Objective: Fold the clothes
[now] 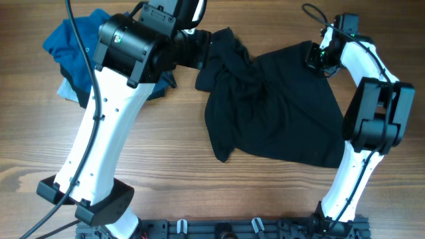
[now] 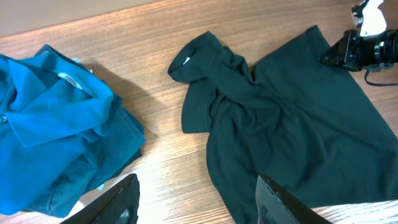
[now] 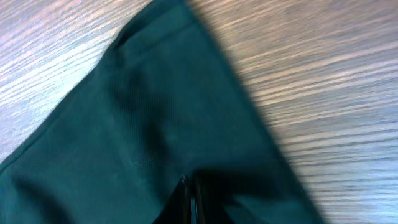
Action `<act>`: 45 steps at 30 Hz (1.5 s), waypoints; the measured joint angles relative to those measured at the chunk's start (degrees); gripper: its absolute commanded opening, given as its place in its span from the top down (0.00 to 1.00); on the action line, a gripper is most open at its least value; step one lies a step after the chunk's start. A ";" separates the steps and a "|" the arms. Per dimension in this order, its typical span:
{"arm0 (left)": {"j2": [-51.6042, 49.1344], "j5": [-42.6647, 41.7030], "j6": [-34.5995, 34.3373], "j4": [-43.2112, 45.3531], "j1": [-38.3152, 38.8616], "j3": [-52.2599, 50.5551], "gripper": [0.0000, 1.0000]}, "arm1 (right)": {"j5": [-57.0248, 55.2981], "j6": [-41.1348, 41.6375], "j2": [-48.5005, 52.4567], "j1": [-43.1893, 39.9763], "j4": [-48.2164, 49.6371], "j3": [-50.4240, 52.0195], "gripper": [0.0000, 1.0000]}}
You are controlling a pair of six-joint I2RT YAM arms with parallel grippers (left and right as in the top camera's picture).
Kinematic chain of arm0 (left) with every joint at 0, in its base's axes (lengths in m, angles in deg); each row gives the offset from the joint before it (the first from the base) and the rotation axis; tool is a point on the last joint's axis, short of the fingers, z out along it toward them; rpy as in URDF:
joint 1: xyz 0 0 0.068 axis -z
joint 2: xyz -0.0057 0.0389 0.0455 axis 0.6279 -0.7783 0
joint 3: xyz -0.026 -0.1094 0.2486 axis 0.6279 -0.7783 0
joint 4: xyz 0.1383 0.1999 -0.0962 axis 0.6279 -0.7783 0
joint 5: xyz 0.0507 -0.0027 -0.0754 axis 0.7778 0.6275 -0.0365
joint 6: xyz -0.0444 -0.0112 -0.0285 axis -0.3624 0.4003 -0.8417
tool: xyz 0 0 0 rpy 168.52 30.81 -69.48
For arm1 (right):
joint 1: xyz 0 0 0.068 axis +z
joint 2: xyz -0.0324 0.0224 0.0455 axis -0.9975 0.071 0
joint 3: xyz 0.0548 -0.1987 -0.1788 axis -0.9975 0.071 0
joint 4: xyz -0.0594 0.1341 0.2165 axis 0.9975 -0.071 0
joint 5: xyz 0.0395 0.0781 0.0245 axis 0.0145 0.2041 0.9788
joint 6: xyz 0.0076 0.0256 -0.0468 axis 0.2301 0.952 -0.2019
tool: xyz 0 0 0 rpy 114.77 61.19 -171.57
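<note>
The black shirt (image 1: 279,113) lies spread over the middle of the table, its upper left part bunched into folds. My left gripper (image 1: 201,50) hovers by that bunched part. In the left wrist view it (image 2: 196,205) stands open, with bare wood and the shirt's edge (image 2: 280,137) below and nothing between the fingers. My right gripper (image 1: 317,58) sits at the shirt's far right corner. The right wrist view shows it (image 3: 189,199) shut on the dark fabric (image 3: 137,124) near a hem.
A heap of blue garments (image 1: 73,46) lies at the far left; in the left wrist view the teal polo (image 2: 56,124) tops it. The right gripper's black head (image 2: 348,53) shows at that view's upper right. Bare wood (image 1: 199,192) runs along the front.
</note>
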 measured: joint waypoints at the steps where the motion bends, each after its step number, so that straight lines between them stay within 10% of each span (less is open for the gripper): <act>1: 0.00 -0.07 -0.04 -0.07 0.00 0.00 0.39 | -0.66 0.85 0.13 -0.11 -0.02 -0.04 0.96; 16: 0.00 -0.28 -1.97 -2.25 0.00 0.00 0.21 | -7.82 11.26 0.31 -21.73 -11.72 -2.69 0.96; 23: -0.04 -0.31 -1.99 -3.58 0.00 0.00 0.26 | 0.90 5.62 -0.50 -25.90 -12.83 -2.69 0.78; 27: -2.14 -0.52 -2.27 -3.48 0.00 -1.27 0.41 | 6.12 3.80 -7.06 -26.18 -13.99 -2.69 0.71; 45: -34.88 -17.05 6.38 12.76 -8.96 -6.58 0.17 | 10.40 -2.29 -16.11 -14.14 -24.90 -3.32 0.59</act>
